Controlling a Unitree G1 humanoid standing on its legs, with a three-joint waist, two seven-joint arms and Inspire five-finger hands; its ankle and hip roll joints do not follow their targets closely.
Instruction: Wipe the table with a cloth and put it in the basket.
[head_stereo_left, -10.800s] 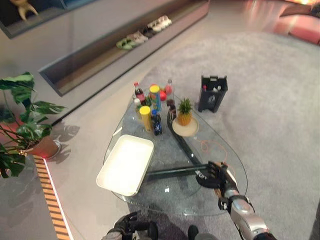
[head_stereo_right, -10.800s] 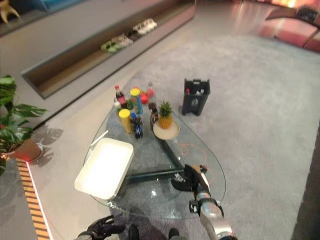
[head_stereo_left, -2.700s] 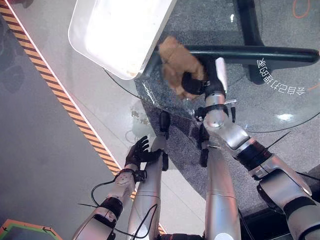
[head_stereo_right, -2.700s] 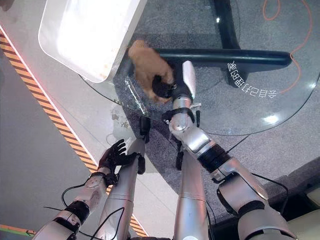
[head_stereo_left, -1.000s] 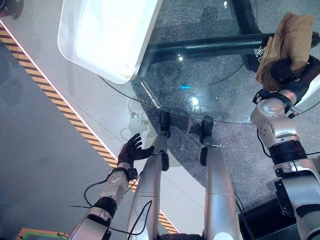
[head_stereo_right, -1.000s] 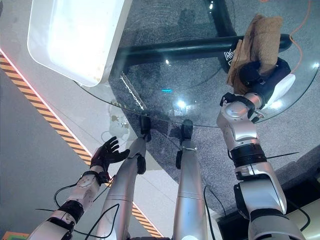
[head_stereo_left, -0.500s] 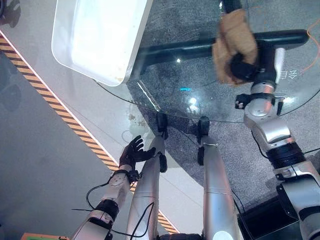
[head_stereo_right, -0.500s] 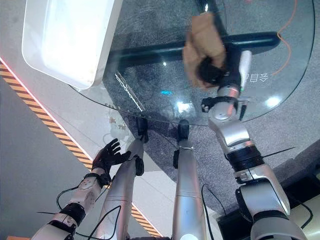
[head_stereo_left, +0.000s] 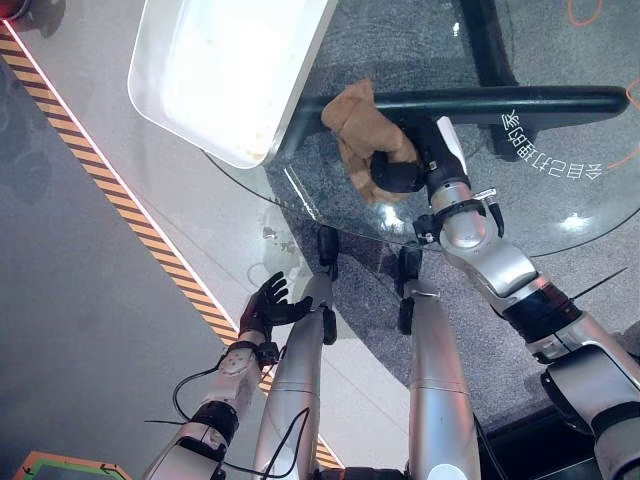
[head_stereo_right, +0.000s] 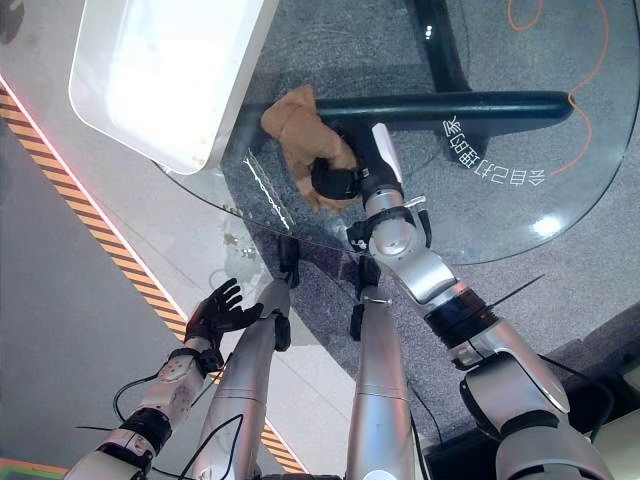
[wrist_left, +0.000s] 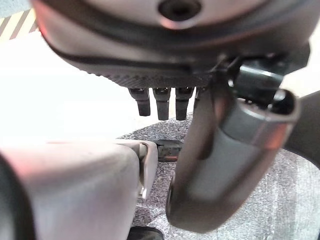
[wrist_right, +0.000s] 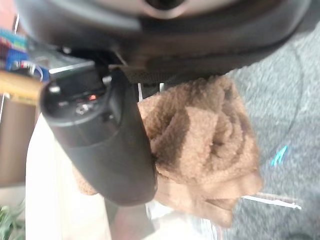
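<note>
Down on the round glass-topped table (head_stereo_left: 590, 215), the right hand (head_stereo_left: 400, 175) presses a crumpled brown terry cloth (head_stereo_left: 362, 128) against the glass, close to the table's near edge. Its fingers are curled round the bunched cloth, and the right wrist view shows the thumb (wrist_right: 107, 150) lying across the folds (wrist_right: 200, 145), so the cloth is firmly gripped. The cloth sits just beside the near corner of the white rectangular plastic basket (head_stereo_left: 215, 70), which rests on the table's left part with its corner overhanging the glass edge; cloth and basket look close but apart. A dark metal bar of the table's frame (head_stereo_left: 530, 100) runs under the glass just beyond the hand, and grey carpet (head_stereo_right: 600, 250) shows through the top. An orange line (head_stereo_right: 580, 80) loops on the glass on the far right.

The left hand (head_stereo_left: 268, 305) hangs low beside the table, over the pale floor (head_stereo_left: 90, 330), well apart from the cloth, its fingers (wrist_left: 161, 102) spread and relaxed and holding nothing. An orange-and-black striped strip (head_stereo_left: 110, 200) crosses the floor on the left.
</note>
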